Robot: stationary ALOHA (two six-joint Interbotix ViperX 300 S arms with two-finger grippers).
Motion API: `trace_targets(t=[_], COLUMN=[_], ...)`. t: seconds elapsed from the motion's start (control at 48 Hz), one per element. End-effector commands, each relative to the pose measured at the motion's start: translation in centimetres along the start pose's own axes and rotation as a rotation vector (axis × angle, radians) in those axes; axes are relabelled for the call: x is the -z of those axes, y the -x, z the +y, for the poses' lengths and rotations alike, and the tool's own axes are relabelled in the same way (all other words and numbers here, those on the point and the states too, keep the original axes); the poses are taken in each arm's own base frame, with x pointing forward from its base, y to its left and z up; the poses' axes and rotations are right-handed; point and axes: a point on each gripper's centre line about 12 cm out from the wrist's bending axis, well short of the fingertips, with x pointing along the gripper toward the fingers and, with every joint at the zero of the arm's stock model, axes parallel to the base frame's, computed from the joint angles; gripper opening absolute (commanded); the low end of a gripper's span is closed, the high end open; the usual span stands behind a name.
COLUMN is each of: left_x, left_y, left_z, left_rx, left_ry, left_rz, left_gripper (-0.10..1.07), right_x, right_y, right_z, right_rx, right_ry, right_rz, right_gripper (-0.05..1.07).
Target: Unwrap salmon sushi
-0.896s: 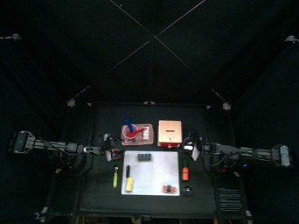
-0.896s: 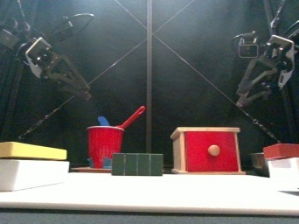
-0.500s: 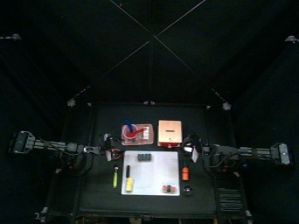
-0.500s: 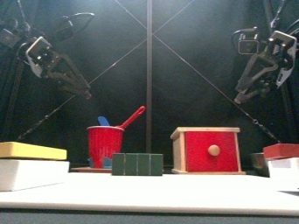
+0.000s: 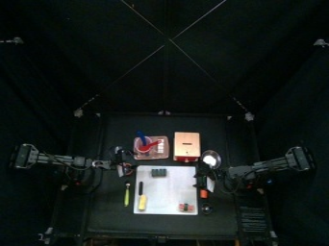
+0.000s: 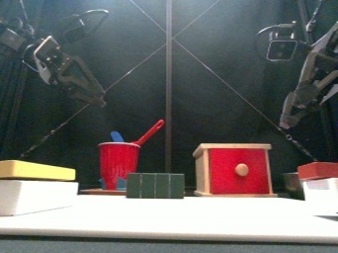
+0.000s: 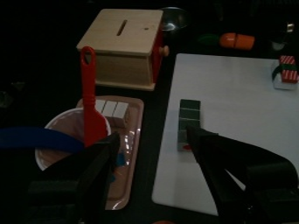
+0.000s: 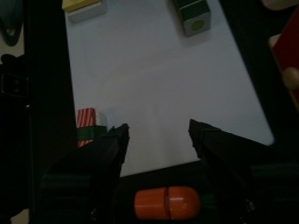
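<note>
The salmon sushi (image 5: 186,208) is a tiny red lump with a dark band round its middle, lying at the front right of the white mat (image 5: 167,192). It also shows in the left wrist view as the sushi (image 7: 284,72), and in the right wrist view as the sushi (image 8: 87,127), striped red and dark green. My left gripper (image 7: 149,144) hangs open high over the table's left side (image 6: 86,91). The right gripper (image 8: 158,131) is open too, fairly low over the right side (image 6: 298,111). Both are clear of the sushi and hold nothing.
A red cup (image 6: 119,163) with a red and a blue spoon stands at the back, beside a wooden box (image 6: 234,168). A green block (image 6: 156,185), a yellow marker (image 5: 127,195) and a yellow block (image 5: 141,202) lie on or by the mat. An orange stick (image 8: 167,203) lies off its right edge.
The right arm has swung, and its gripper has moved toward the table's front and tilted. The left gripper has shifted slightly. Nothing on the table has moved.
</note>
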Motion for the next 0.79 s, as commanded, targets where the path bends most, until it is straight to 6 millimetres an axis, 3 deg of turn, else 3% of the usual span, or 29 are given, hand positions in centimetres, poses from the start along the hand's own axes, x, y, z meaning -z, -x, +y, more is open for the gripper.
trace_targets(t=[0.0,0.125,0.458,0.771], left_x=[-1.4,-1.5,-2.1,-2.1], left_y=[0.0,0.0,-0.4,-0.4], left_z=[0.0,-0.1,-0.1,0.1], left_rx=[0.003,0.003,-0.003,-0.019], left_ry=[0.012,0.013,0.008,0.007], left_rz=[-0.034,-0.035,-0.040,-0.040], left_gripper=[0.95,0.95,0.95,0.95], right_x=[-0.8,-0.7,0.5,-0.9], right_y=[-0.5,-0.8,-2.1,-5.2], right_z=[1.8,2.8,5.4,7.4], right_rx=[-0.029,-0.032,-0.055,0.035], right_ry=[0.034,0.059,0.072,0.026], right_rz=[0.022,0.070,0.196,0.383], right_gripper=[0.95,1.02,1.02,1.02])
